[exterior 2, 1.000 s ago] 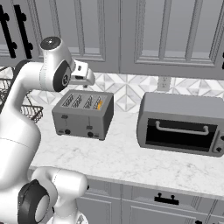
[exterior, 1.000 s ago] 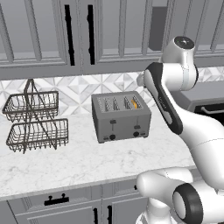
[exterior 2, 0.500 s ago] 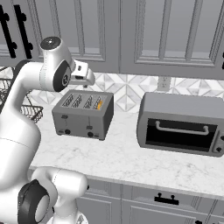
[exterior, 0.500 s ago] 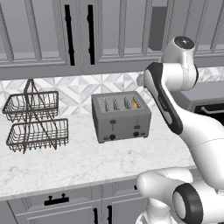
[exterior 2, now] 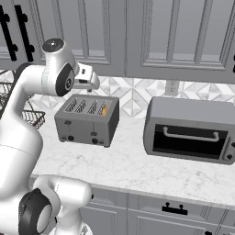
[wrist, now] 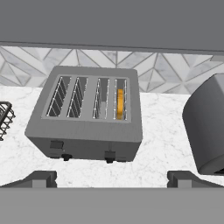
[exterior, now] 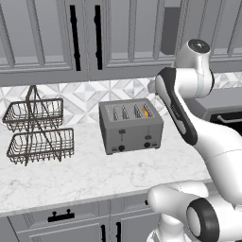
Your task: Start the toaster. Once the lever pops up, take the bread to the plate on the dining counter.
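The grey four-slot toaster (exterior: 131, 125) (exterior 2: 88, 119) (wrist: 85, 116) stands on the marble worktop by the tiled wall. The bread (wrist: 120, 103) (exterior: 147, 112) (exterior 2: 104, 109) sits down in its rightmost slot, with only a golden edge showing. The left black lever on the toaster's front stands high, the right one is down. My gripper (wrist: 112, 179) hovers above and in front of the toaster, apart from it. It is open, with its fingertips (wrist: 41, 178) spread wide and nothing between them. The plate and the dining counter are out of view.
A grey toaster oven (exterior 2: 190, 131) (wrist: 205, 127) stands to the toaster's right. A two-tier wire basket (exterior: 38, 130) stands to its left. Grey upper cabinets (exterior: 85, 33) hang close above my hand. The worktop's front edge (exterior: 71, 196) runs below.
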Motion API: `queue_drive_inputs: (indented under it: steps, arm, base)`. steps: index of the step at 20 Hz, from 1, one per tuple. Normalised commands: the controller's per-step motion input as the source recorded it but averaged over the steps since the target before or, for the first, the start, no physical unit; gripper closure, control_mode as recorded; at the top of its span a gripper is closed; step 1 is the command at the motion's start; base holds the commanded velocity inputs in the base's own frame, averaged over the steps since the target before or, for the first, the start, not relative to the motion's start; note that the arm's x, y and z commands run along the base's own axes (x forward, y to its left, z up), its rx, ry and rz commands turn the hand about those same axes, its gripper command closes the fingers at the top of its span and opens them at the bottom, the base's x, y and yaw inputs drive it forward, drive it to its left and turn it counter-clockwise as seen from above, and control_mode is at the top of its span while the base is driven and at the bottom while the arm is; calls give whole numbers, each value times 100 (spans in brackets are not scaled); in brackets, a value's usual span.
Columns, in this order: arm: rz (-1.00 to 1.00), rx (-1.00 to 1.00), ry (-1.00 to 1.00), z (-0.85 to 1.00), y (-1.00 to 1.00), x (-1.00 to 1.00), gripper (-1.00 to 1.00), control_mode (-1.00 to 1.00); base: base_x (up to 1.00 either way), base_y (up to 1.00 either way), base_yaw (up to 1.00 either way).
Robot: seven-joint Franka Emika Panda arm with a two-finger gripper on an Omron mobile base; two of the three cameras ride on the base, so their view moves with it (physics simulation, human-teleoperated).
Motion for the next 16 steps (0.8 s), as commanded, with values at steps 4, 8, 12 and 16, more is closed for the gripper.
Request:
queue_drive_inputs:
  steps: [4,8,12,16]
  arm:
    - [0,0,0,0,0,0,-100,-100]
    - [0,0,0,0,0,0,-100,-100]
    - [0,0,0,0,0,0,-100,-100]
    - [0,0,0,0,0,0,-100,-100]
  base:
    - [0,0,0]
    - [0,0,0]
    - [0,0,0]
    - [0,0,0]
